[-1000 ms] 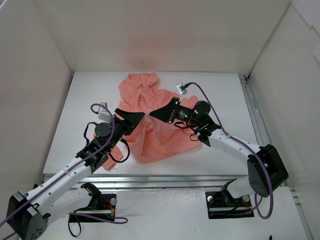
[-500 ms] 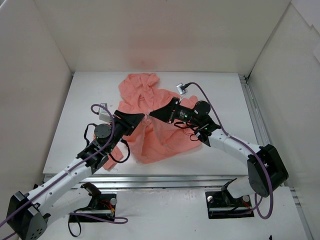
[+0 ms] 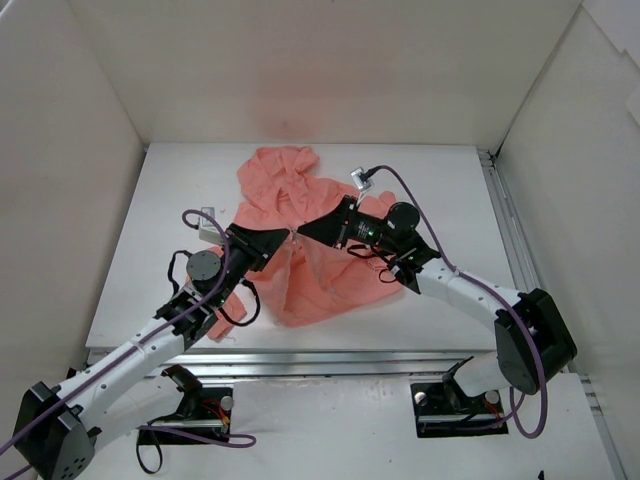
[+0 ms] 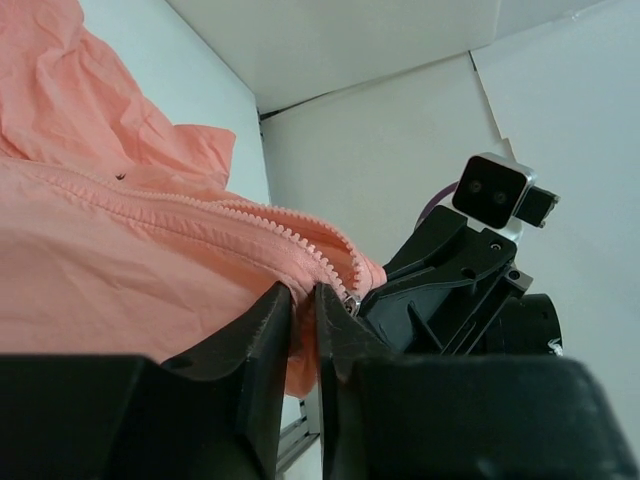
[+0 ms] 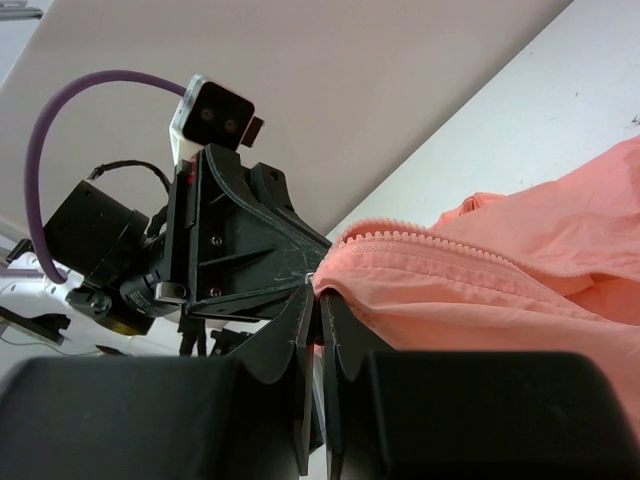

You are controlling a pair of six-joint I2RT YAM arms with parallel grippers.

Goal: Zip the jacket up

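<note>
Top external view: jacket (image 3: 310, 280) lay bunched mid-frame on the desk (image 3: 450, 200). Left jaws and right jaws each pinched its zip (image 4: 250, 213) edge, tips nearly touching. White walls (image 3: 300, 70) stood around.

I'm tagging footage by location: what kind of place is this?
Probably a lab robot cell, not a home: plain white walls box in a white table, a left arm and right arm are bolted at its near edge, and a salmon-pink jacket lies on it.
</note>
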